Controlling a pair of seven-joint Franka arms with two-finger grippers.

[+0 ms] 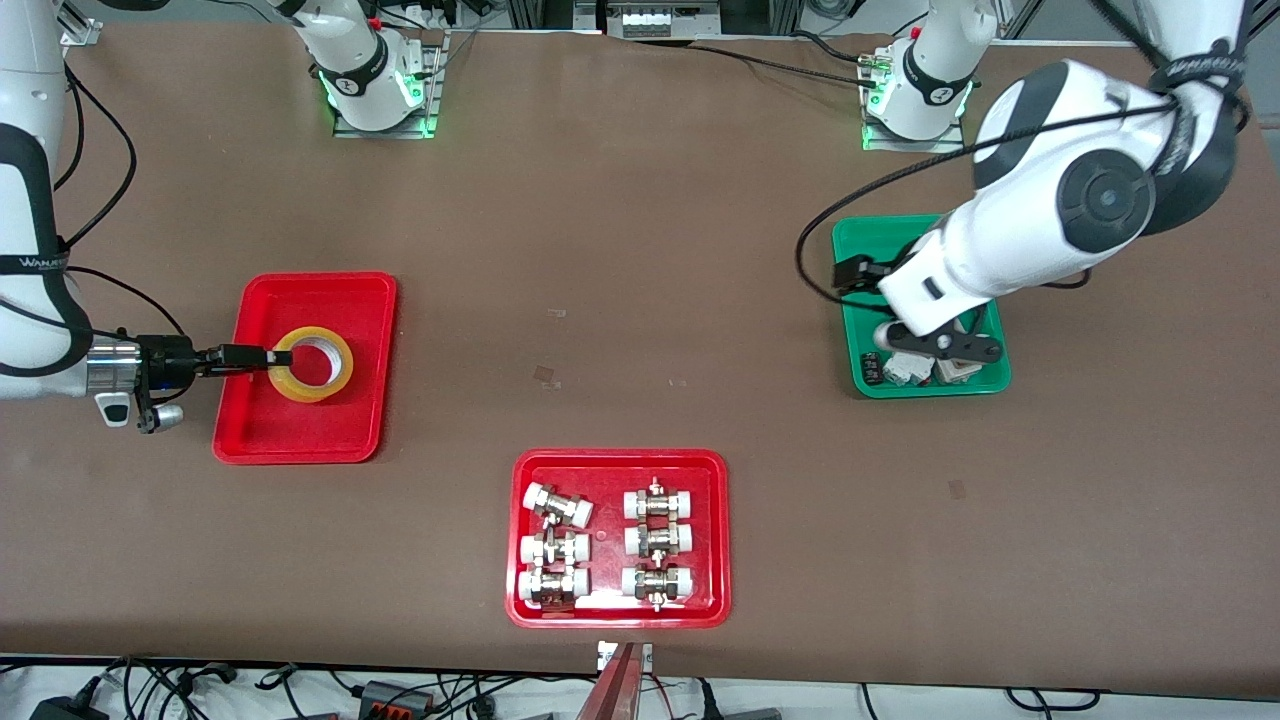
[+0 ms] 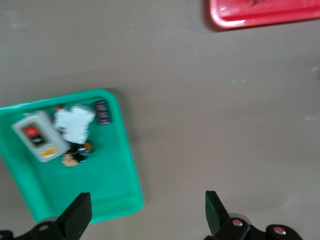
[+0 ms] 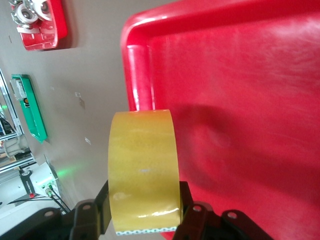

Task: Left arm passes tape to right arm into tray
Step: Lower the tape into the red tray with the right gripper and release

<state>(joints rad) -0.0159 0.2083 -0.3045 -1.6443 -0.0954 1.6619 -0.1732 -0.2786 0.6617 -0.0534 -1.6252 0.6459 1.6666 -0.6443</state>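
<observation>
Front view, starting at the left edge of the frame: the right arm (image 1: 30, 280) reaches in from that side, and its right gripper (image 1: 268, 357) is gripping the tape (image 1: 312, 364) across its width, one finger on each flat side of the roll. The yellow roll sits over the plain red tray (image 1: 300, 440), in the tray's middle; whether it touches the tray floor or hangs just above it, I cannot tell. The right wrist view backs up the grip: both black fingers (image 3: 102, 202) are clamped on either side of the amber band of the roll (image 3: 144, 170), with the glossy red tray (image 3: 240, 100) filling the frame past it.

Moving to the lower centre of the front view, a second red tray (image 1: 715, 530) holds six metal fittings with white caps (image 1: 556, 505), lined up in two columns.

Over to the right of the frame now: the left arm (image 1: 1060, 210) hangs above the green tray (image 1: 858, 240), which carries a handful of small parts (image 1: 905, 368). The left gripper (image 1: 925, 345) is over that tray, and the left wrist view shows its two dark fingers (image 2: 77, 215) spread wide with nothing between them, the green tray (image 2: 120, 190) and its small parts (image 2: 75, 125) below. A corner of a red tray (image 2: 240, 20) peeks in at that view's upper right.
</observation>
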